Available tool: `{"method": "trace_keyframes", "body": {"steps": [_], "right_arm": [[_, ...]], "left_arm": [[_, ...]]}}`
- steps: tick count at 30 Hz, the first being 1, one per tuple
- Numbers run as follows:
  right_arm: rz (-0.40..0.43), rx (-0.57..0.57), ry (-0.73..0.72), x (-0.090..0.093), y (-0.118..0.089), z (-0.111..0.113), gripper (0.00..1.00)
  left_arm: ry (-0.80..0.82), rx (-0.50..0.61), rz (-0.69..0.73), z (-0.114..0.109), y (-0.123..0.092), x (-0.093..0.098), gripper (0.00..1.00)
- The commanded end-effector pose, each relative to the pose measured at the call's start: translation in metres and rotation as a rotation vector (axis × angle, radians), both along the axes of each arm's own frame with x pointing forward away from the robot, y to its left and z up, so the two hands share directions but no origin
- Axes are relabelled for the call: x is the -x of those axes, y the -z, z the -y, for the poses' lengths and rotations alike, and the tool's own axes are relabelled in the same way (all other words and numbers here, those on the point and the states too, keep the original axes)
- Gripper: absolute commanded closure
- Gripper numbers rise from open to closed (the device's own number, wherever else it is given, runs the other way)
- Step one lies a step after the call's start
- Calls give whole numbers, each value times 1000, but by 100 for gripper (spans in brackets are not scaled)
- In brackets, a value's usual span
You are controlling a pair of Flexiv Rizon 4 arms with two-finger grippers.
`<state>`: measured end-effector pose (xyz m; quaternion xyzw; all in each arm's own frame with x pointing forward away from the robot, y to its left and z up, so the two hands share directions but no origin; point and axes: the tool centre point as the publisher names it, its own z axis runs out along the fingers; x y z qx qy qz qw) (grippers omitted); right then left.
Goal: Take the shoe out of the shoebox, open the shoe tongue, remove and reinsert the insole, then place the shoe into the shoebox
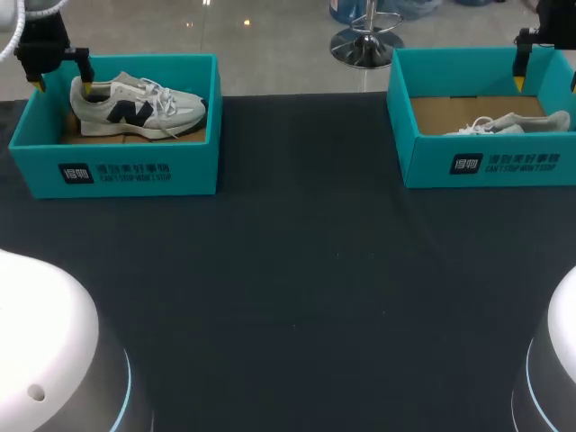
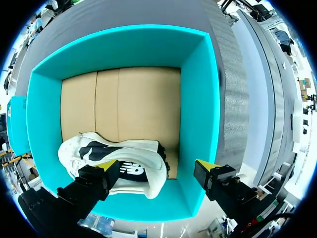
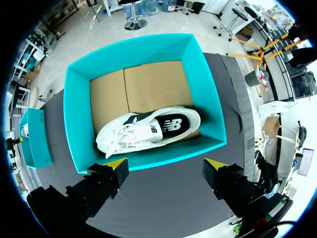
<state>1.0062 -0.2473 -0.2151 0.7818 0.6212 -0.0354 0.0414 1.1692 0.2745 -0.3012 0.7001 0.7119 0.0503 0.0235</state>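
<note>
A grey-white sneaker [image 1: 135, 106] with a dark logo sits upright in the teal shoebox [image 1: 126, 175] at the far left. My left gripper [image 1: 63, 76] hangs open over that box's back left corner, above the heel. In the left wrist view one finger [image 2: 106, 167] is over the sneaker's heel [image 2: 119, 158] and the other is over the box wall [image 2: 198, 99]. A second white sneaker [image 1: 513, 124] lies in the teal shoebox [image 1: 486, 162] at the far right. My right gripper [image 1: 546, 76] is open above it, holding nothing. In the right wrist view that gripper [image 3: 166, 166] hovers beside the box [image 3: 79, 119], with the sneaker [image 3: 148, 130] ahead.
Both boxes have bare cardboard floors [image 2: 124, 99] beside the sneakers. Dark table cloth [image 1: 306, 270] stretches between and in front of the boxes. The arm bases show white at the near left [image 1: 45, 342] and near right [image 1: 553, 360] corners.
</note>
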Motion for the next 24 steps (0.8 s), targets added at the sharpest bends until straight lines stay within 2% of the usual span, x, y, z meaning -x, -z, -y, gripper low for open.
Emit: {"method": "trace_keyframes", "body": {"steps": [1,11,18,24], "right_arm": [[-2,0,1,-1,0,0,0],[-2,0,1,-1,0,0,0],[-2,0,1,-1,0,0,0],[-2,0,1,-1,0,0,0]], "left_arm": [[-5,4,-62,-1,8,-40,0],[-8,1,-101,3,29,-55,0],[-16,-1,-135,3,44,-56,0],[-18,-4,-142,4,48,-54,0]]}}
